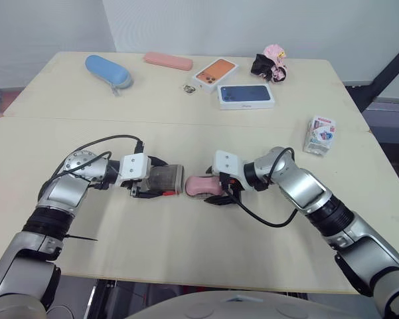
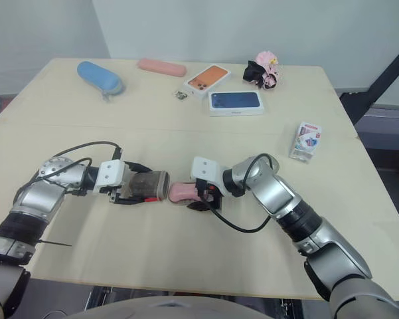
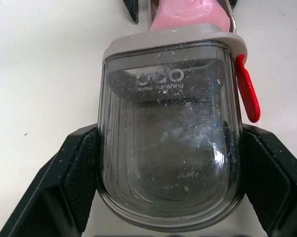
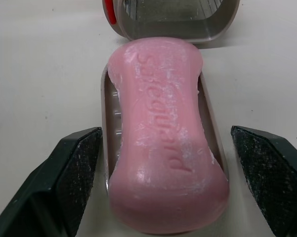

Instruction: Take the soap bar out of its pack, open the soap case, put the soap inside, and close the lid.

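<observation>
Soap bar [image 4: 164,143] sits on the case tray [image 4: 107,123], case not yet closed, at table [image 1: 186,259] centre toward 6 o'clock.
Left gripper [image 1: 156,181] jaws are clenched on the clear cover [image 3: 170,163], its mouth at the soap's 9 o'clock. Right gripper [image 1: 216,191] jaws are released, straddling the tray. Judgement: grip the tray edges, keep level, feed straight in.

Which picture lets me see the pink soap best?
The right wrist view: the soap lies close up on its tray, its letters plain. The eye views show a pink lump beside the lid. The left wrist view shows just its end past the lid.
</observation>
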`<state>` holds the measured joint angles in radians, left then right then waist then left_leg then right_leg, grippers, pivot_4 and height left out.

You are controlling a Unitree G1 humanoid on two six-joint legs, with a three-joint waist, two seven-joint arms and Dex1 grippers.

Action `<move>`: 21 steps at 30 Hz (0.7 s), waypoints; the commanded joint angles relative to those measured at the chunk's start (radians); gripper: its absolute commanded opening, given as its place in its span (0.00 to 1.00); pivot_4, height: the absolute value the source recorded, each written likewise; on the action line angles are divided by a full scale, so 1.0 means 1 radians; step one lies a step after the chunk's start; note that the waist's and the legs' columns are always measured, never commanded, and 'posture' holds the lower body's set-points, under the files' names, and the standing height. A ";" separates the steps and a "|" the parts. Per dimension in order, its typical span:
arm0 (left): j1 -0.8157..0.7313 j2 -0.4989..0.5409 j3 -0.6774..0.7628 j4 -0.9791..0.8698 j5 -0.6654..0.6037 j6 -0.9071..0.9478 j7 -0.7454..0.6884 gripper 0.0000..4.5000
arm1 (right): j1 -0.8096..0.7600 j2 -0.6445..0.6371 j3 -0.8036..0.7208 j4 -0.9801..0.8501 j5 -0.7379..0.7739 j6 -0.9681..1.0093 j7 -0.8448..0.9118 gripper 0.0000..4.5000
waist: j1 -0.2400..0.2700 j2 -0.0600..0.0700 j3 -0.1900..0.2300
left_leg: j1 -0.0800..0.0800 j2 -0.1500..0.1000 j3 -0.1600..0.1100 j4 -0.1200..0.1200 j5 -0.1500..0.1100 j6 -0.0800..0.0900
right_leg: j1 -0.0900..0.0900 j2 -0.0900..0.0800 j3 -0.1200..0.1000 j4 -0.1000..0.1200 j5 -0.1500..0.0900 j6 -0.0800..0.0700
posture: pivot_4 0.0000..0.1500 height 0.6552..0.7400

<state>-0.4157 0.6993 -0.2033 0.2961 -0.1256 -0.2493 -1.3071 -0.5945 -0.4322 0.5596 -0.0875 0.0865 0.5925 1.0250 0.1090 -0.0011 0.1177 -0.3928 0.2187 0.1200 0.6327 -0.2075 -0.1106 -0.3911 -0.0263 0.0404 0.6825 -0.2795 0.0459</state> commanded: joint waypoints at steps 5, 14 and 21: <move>0.010 0.007 0.022 -0.028 -0.013 0.000 0.014 0.78 | -0.011 -0.016 0.001 0.009 -0.024 -0.044 0.021 0.56 | -0.001 0.000 0.000 | 0.001 0.000 0.000 0.000 0.000 0.000 | 0.000 0.000 0.000 0.000 0.000 0.000 | 1.00 1.00; 0.016 -0.008 0.023 -0.052 -0.040 0.028 0.019 0.78 | -0.038 -0.070 -0.014 -0.036 -0.050 -0.071 0.061 0.56 | 0.001 0.000 0.000 | 0.000 0.000 0.000 0.000 0.000 0.000 | 0.000 0.000 0.000 0.000 0.000 0.000 | 1.00 1.00; 0.036 -0.027 0.009 -0.111 -0.053 0.072 0.019 0.78 | -0.084 -0.109 -0.018 -0.077 -0.064 -0.037 0.091 0.56 | -0.003 0.000 0.000 | 0.000 0.001 0.000 0.000 0.000 0.000 | 0.000 0.001 0.000 0.000 0.000 0.000 | 1.00 1.00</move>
<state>-0.3839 0.6708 -0.2061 0.2149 -0.1619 -0.1817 -1.2902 -0.6462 -0.5419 0.5635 -0.1182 0.0216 0.5516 1.1093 0.1059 -0.0012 0.1175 -0.3929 0.2193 0.1201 0.6327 -0.2075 -0.1108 -0.3915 -0.0257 0.0410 0.6828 -0.2795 0.0459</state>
